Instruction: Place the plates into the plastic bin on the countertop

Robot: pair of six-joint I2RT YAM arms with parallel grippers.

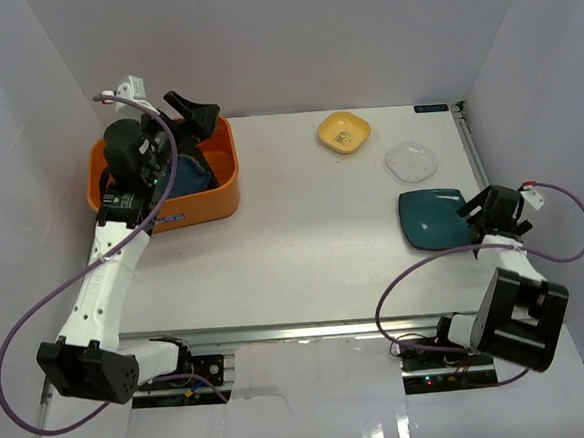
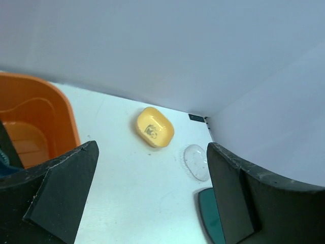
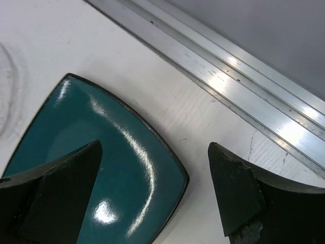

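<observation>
The orange plastic bin stands at the countertop's back left and holds teal and dark plates. My left gripper hovers over the bin, open and empty. The small yellow plate, the small clear plate and the teal rounded-square plate lie on the right half. My right gripper is open, low over the teal plate's right corner. In the right wrist view its jaws straddle that corner. The left wrist view shows the yellow plate, the clear plate, the teal plate and the bin.
A metal rail runs along the countertop's right edge, close to the teal plate. White walls enclose the back and both sides. The left arm's purple cable loops along the left side.
</observation>
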